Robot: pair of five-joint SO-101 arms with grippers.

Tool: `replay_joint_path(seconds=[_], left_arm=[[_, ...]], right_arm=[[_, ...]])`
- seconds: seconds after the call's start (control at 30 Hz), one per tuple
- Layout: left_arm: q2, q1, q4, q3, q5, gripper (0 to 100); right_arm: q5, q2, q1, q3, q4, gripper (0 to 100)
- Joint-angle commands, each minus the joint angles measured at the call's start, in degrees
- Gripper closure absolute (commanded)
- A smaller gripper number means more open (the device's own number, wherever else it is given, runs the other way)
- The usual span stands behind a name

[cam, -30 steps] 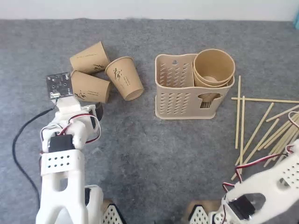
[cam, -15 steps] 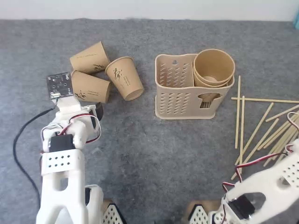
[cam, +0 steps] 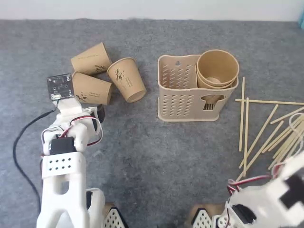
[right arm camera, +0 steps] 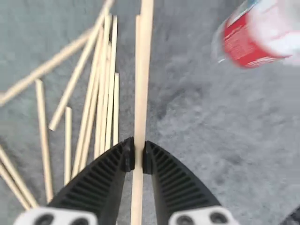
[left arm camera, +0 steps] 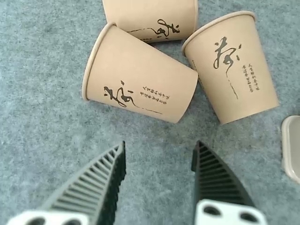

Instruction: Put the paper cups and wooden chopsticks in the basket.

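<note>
Starting at the left, your left gripper (left arm camera: 159, 148) hangs low over the grey mat (cam: 142, 156), jaws spread wide with nothing between them. Just ahead of its fingertips, close but not touching, the nearest cup (left arm camera: 143, 86) lies on its side. Two more paper cups lie tipped over just beside it. The far cup (left arm camera: 151, 16) is farther ahead of the gripper, and the third cup (left arm camera: 234, 65) lies toward the basket.

Next comes the basket (cam: 187, 102), standing upright well apart from both grippers. Its compartment on the right arm's side holds stacked cups (cam: 217, 69), sitting upright.

Beyond the basket, the loose chopsticks (cam: 259, 137) lie scattered on the mat, between the basket and your right arm (cam: 270, 204).

Your right gripper (right arm camera: 138, 153) is pinched narrow on a single chopstick (right arm camera: 143, 70), which runs straight ahead out of the jaws. Several loose ones lie on the mat, well below the fingertips and off to the left. A blurred red and white object (right arm camera: 253, 33) lies farther ahead.
</note>
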Motion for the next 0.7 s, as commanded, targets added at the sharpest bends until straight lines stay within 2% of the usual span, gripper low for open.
replay_joint_path(seconds=[0.0,0.17,0.33,0.53,0.67], left_arm=[[-1.9,-0.6,-1.7,-0.3,0.7,78],[-1.9,-5.1,-4.3,-0.4,1.5,78],[-1.9,-6.3,-4.5,-0.3,3.9,78],[-1.9,-6.4,-4.6,-0.2,4.9,78],[-1.9,-6.4,-4.6,-0.2,4.9,78]], right_arm=[[-4.0,-13.1,-3.2,-0.2,0.5,99.0],[-10.5,-24.7,-12.4,-0.2,0.7,99.0],[-15.8,-32.3,-25.2,-0.4,-0.9,99.0],[-21.7,-33.7,-40.6,-0.2,-9.7,99.0],[-22.6,-33.6,-50.8,-0.2,-14.6,99.0]])
